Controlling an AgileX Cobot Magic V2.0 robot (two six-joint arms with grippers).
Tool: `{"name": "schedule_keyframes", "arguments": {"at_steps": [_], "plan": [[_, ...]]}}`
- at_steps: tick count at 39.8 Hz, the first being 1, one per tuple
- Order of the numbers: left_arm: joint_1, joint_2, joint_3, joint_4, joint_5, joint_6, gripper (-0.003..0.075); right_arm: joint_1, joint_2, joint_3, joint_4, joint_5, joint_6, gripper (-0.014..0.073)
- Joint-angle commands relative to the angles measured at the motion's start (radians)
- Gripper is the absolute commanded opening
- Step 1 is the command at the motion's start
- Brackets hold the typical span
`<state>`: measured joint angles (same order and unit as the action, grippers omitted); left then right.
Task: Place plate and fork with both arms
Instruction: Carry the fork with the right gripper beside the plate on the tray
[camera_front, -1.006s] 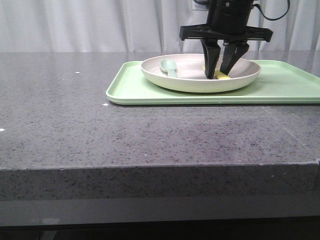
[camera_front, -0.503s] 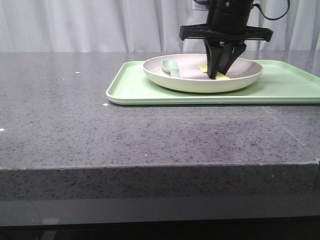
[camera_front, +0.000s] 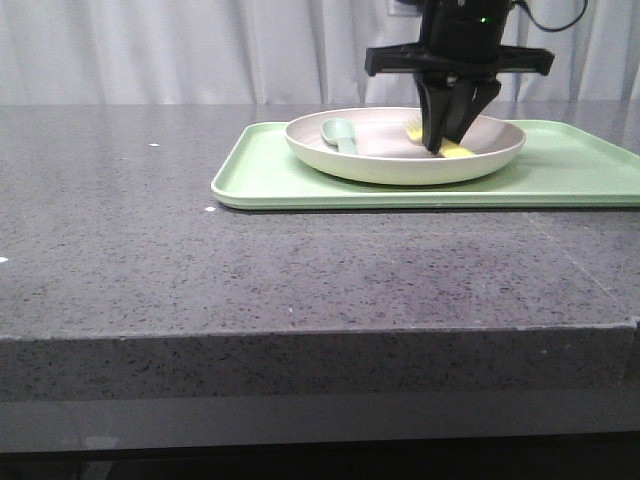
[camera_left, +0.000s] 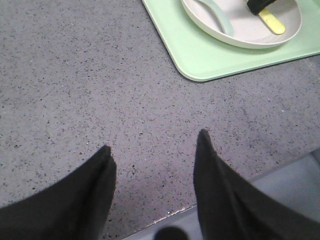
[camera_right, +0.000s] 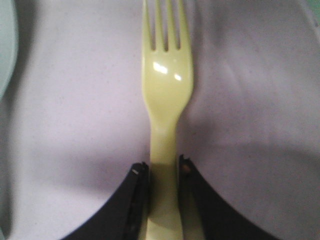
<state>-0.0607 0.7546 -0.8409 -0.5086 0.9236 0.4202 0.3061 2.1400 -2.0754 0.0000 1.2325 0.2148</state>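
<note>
Plate (camera_front: 400, 160) and fork (camera_front: 455, 151) sat together in the front view: the one off-white plate lay on a single light-green tray (camera_front: 270, 170) toward the far right of a speckled grey stone countertop (camera_front: 250, 260), and the one yellow fork showed only as a sliver inside the plate's right half, under the right gripper (camera_front: 437, 147). That gripper came straight down into the plate with its black fingers drawn close together at the tips, hiding most of the fork. One pale green spoon (camera_front: 338, 133) lay in the plate's left half, apart from the gripper. White curtains hung behind the counter. In the left wrist view, the left gripper (camera_left: 155, 150) hung over bare counter with its two fingers spread wide and nothing between them, well apart from the tray (camera_left: 210, 60); the plate (camera_left: 250, 35) on it held the spoon (camera_left: 217, 15), and just above it was the fork (camera_left: 272, 21), whose yellow handle stuck out from beneath a black finger of the other arm. In the right wrist view, the fork (camera_right: 166, 75) was held just off the plate (camera_right: 75, 100), tines pointing away from the fingers, and the right gripper (camera_right: 164, 175) had narrowed onto the handle, one finger pressed against each side of it.
</note>
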Motion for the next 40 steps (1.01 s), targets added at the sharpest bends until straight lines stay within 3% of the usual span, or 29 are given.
{"name": "schedule_keyframes", "arguments": {"at_steps": [1,17,25,40], "plan": [[-0.008,-0.001,-0.026,-0.037,-0.045,0.001,0.0357,-0.002,-0.12,-0.024,-0.018,0.072,-0.009,-0.0028],[-0.008,-0.001,-0.026,-0.037,-0.045,0.001,0.0357,-0.106,-0.328,0.0,-0.023,0.104,-0.04,-0.0028],[-0.008,-0.001,-0.026,-0.037,-0.045,0.001,0.0357,-0.197,-0.41,0.165,-0.023,0.099,-0.087,-0.0028],[-0.008,-0.001,-0.026,-0.037,-0.045,0.001,0.0357,-0.255,-0.397,0.424,0.032,-0.167,-0.101,-0.0028]]}}
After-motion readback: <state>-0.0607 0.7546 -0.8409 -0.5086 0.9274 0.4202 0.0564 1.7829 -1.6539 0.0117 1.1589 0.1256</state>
